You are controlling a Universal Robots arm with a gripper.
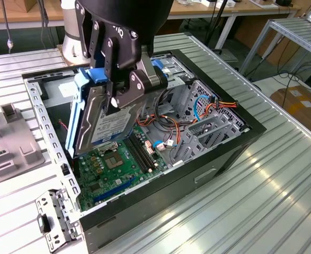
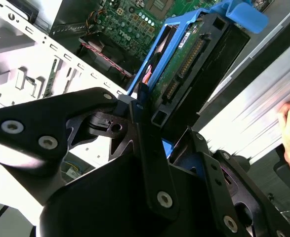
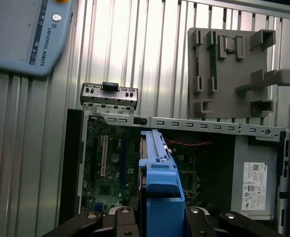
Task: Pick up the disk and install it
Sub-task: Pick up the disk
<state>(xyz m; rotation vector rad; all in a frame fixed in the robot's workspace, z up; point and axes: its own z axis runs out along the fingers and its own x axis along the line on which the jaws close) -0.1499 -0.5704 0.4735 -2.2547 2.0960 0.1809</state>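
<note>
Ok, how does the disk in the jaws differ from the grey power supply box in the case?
The disk hangs tilted on edge above the motherboard, clamped by the gripper; the power supply box sits in a corner of the case. The disk wears blue carrier edges; the box is bare grey. The disk's label has a blue band; the box's is mostly white. Both are metal with a label.

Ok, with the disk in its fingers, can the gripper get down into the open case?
Probably yes: the gripper holds the disk over the case, whose side is open; loose cables lie close by.
</note>
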